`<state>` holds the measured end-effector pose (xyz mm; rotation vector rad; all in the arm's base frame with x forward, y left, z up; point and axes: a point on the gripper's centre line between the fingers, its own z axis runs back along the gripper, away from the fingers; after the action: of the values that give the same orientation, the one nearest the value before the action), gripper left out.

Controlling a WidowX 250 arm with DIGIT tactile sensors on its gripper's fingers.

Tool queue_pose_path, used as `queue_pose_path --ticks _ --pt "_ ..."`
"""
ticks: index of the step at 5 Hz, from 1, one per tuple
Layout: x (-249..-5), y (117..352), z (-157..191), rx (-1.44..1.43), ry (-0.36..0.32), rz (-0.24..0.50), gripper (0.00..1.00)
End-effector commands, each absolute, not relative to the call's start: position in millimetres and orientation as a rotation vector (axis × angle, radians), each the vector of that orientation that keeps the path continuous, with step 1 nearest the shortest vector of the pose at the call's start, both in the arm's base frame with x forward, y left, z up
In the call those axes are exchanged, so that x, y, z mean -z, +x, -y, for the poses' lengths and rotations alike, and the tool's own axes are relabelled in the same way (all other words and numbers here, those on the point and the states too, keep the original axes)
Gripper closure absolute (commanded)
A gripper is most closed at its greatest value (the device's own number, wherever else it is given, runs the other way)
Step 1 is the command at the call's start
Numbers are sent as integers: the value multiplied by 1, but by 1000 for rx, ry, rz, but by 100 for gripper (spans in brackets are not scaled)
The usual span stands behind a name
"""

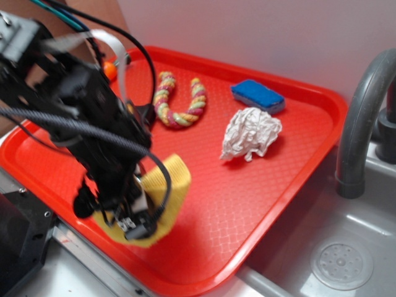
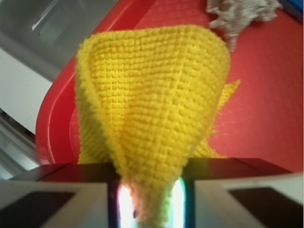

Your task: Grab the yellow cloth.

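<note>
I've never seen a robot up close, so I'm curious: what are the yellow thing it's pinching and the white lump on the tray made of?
The yellow cloth looks like soft woven fabric: a waffle-like, fuzzy weave shows, and it folds where the gripper pinches it. The white wad looks like crumpled paper, matte with sharp creases. The tray seems to be hard plastic with a fine embossed pattern.
</note>
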<state>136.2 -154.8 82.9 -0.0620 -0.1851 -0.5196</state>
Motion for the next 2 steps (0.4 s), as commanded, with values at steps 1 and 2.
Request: queue_pose_path --ticks 1,2 --pt "-99 146 141 389 -32 145 100" --pt "-135 165 92 147 90 109 100"
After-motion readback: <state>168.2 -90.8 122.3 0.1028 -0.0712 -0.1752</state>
